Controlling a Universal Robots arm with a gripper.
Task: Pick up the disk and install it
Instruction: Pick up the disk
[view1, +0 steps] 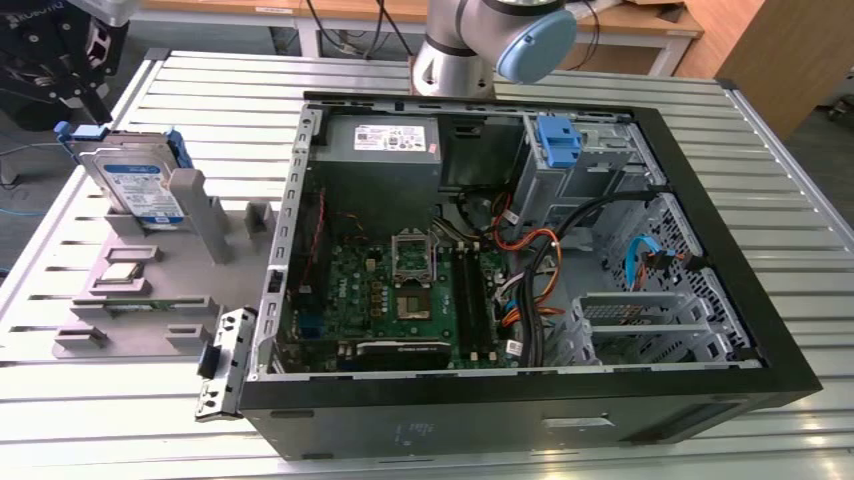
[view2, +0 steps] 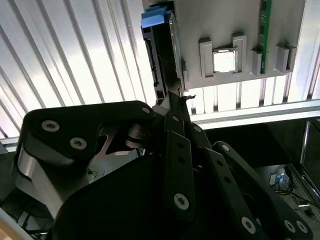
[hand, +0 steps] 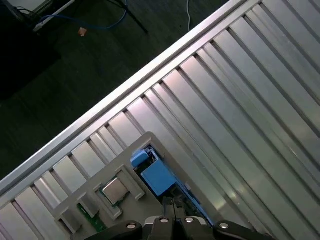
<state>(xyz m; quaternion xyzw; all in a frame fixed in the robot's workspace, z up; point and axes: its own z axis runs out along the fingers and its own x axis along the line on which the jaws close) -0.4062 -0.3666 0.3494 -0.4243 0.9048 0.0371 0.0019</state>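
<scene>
The disk (view1: 134, 180) stands on edge in a grey fixture (view1: 147, 290) at the exterior view's left, silver with a blue-and-white label and a blue carrier. In both wrist views I look down on its thin edge (view2: 160, 60) and its blue end tab (hand: 157, 176). My gripper (view1: 60, 75) hangs above the disk's upper end, apart from it. Its black fingers (view2: 172, 100) run together to a point over the disk's edge, shut with nothing between them; their tips (hand: 174, 204) sit just beside the blue tab.
An open computer case (view1: 534, 390) lies on the slatted metal table, with a grey drive cage and fixed blue bracket (view1: 558, 140) at its far corner. The fixture also holds a processor chip (view2: 224, 61) and a green memory strip (view2: 265, 30). The arm's base (view1: 461, 50) stands behind the case.
</scene>
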